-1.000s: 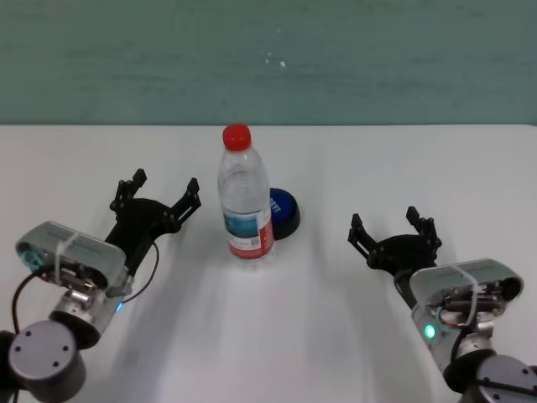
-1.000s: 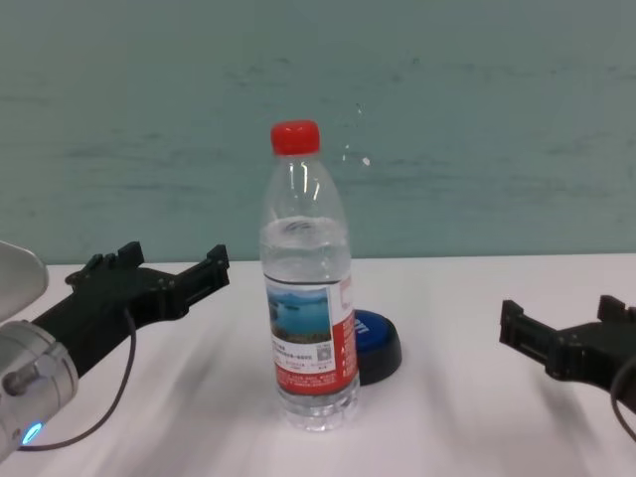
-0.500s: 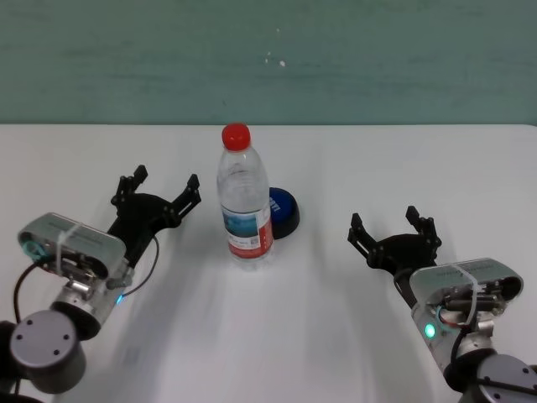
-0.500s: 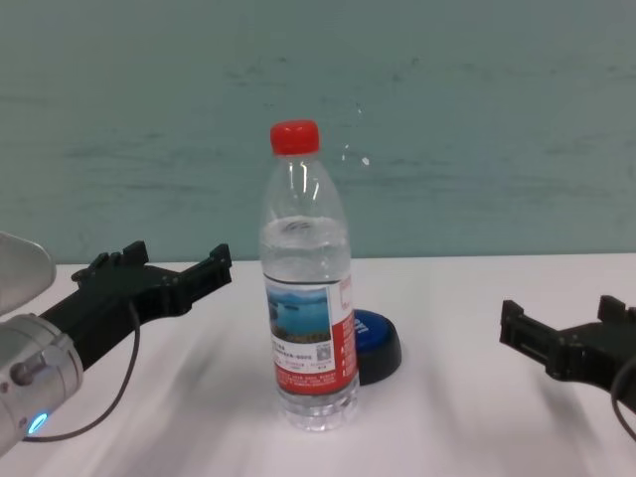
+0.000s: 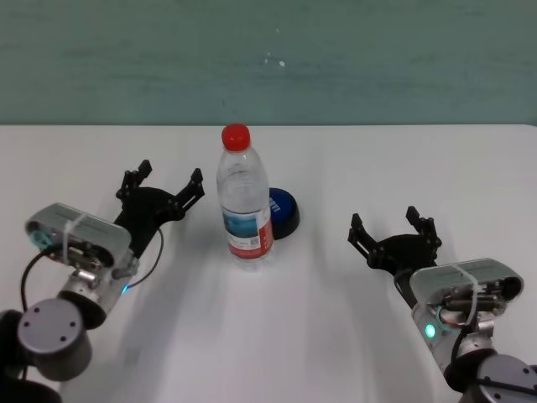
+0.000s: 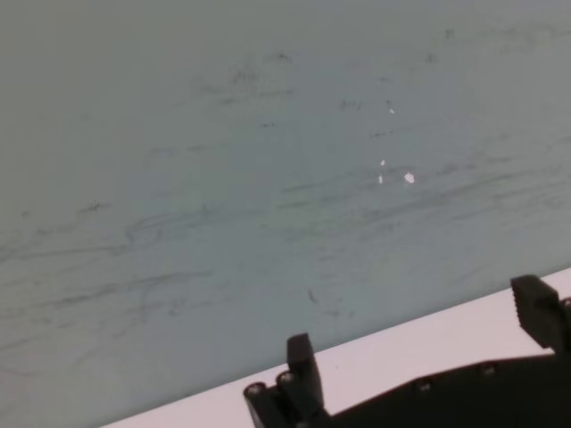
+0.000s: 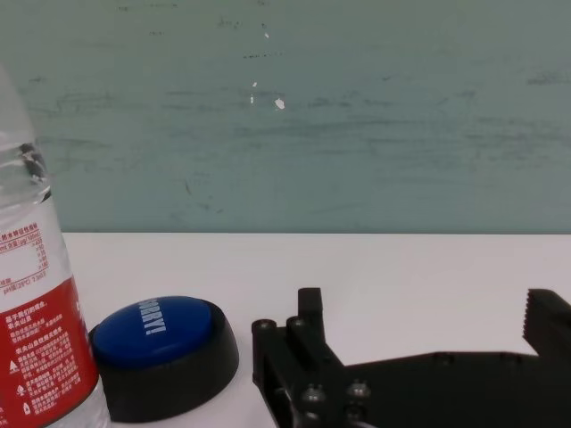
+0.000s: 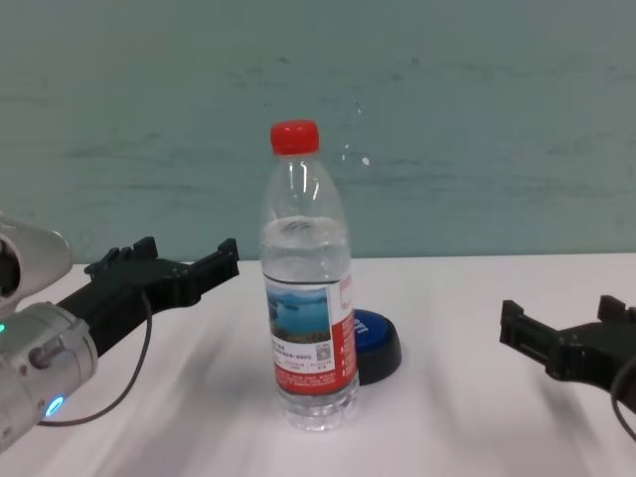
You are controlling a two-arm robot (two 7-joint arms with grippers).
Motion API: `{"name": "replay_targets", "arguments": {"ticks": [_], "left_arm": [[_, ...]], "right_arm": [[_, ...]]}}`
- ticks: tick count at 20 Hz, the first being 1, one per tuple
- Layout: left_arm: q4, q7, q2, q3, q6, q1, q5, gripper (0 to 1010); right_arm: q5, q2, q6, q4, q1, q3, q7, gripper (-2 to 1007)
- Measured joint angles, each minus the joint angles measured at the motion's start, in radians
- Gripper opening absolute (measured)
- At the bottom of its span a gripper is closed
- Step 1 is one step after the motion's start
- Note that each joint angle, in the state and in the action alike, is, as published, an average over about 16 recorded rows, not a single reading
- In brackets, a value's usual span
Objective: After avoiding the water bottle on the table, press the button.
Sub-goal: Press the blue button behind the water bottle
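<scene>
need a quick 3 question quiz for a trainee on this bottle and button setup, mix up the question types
1. True or false: the water bottle lies on its side on the table.
2. Multiple choice: seen from the head camera, the button sits
A. in front of the bottle, nearer the robot
B. behind the bottle, partly hidden by it
C. under the right pincer
3. Fill in: both the left pincer and the right pincer have their fingers ____.

Key:
1. False, it stands upright.
2. B
3. open
</scene>
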Motion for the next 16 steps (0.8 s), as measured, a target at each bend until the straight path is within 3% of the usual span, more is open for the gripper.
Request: {"name": "replay_targets", "arguments": {"ticks": [16], "left_arm": [[0.076, 0.007, -0.017, 0.017, 0.004, -0.068, 0.011, 1010]], "right_arm": [[0.0, 0.0, 0.0, 0.0, 0.0, 0.0, 0.0, 1004]]}}
